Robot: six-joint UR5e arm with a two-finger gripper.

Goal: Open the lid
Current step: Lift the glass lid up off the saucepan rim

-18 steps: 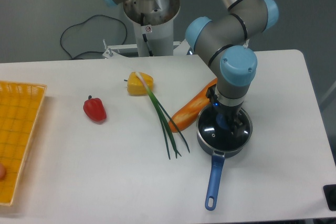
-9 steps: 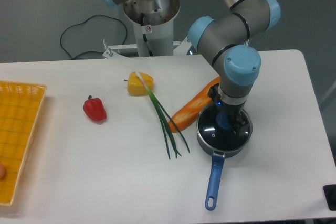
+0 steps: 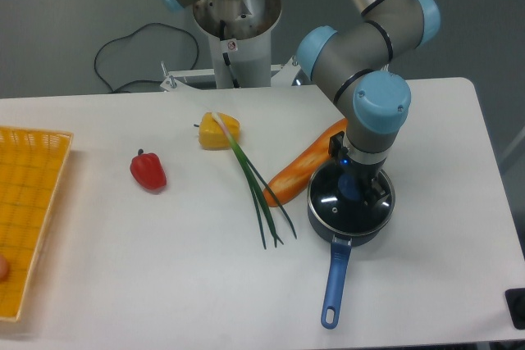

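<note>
Fingers of the two-finger gripper down around the blue centre knob; grip cannot be told. Round clear glass lid with thin metal rim seated on the dark saucepan with long blue handle. Grasping step, seemingly; next calls for a firm pinch, then a straight lift.

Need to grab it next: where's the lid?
The lid sits on the saucepan at the table's right, beside the baguette, directly under the hand.

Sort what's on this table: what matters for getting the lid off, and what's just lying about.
For the job: lid, its blue knob, saucepan, gripper.

Lying about: baguette, spring onion, yellow pepper, red pepper, yellow basket.
</note>
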